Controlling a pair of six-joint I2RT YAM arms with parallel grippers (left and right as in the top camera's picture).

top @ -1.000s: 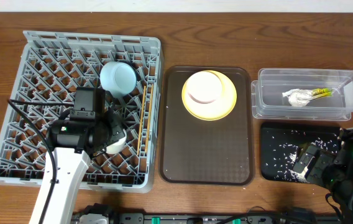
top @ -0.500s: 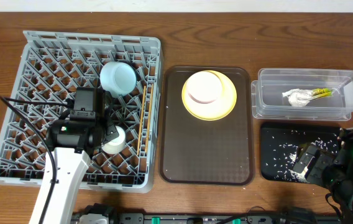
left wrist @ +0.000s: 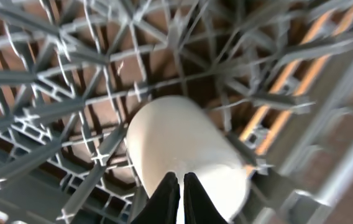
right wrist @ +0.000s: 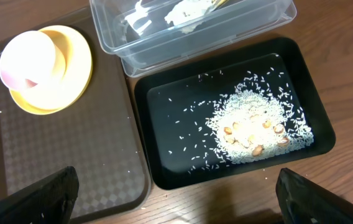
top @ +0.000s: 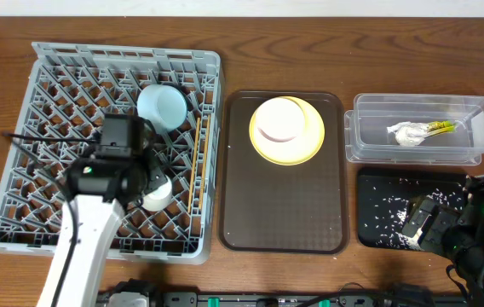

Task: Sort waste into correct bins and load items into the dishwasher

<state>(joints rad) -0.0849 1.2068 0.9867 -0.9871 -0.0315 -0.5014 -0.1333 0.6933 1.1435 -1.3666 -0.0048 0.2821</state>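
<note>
**Step in hand.** Loading the dish rack (top: 127, 53), the largest item on the desk (top: 395, 43). The left tool (left wrist: 178, 186) hangs low over the lattice. Its fingers are drawn together at the near edge of the small cream bowl (left wrist: 183, 143), with only a sliver of pale rim between them. I judge it clamped on that rim, the bowl down among the pegs directly ahead of the tool.

**Next move, in my judgement.** Part the fingers, lift straight up clear of the pegs, then reach right to the brown serving tray (top: 283, 213) for what is left there.

The right tool (right wrist: 176, 186) is spread wide and holds nothing. It sits over the near edge of the black tray (right wrist: 142, 143).

**Count, by size**
- Dish rack: one.
- Serving tray: one, to the right of the left tool, outside the rack.
- Bins: two. The black tray lies under the right tool, and the clear tub (top: 421, 156) is just beyond it.
- Plate (top: 306, 149): one, pale yellow, on the serving tray, not yet racked.
- Bowls: three.
  - The cream one is at the left tool.
  - A light-blue bowl (top: 161, 107) stands in the rack just beyond that tool.
  - A white bowl (top: 278, 119) sits on the plate.
- Chopsticks (top: 200, 158): two, side by side in the rack, just right of the left tool.
- Napkin (top: 406, 133): one, crumpled, in the tub.
- Stick wrapper (top: 440, 127): one, yellow-green, against the napkin.
- Crumbs (right wrist: 251, 127): heaped in the black tray, too many to count.
</note>
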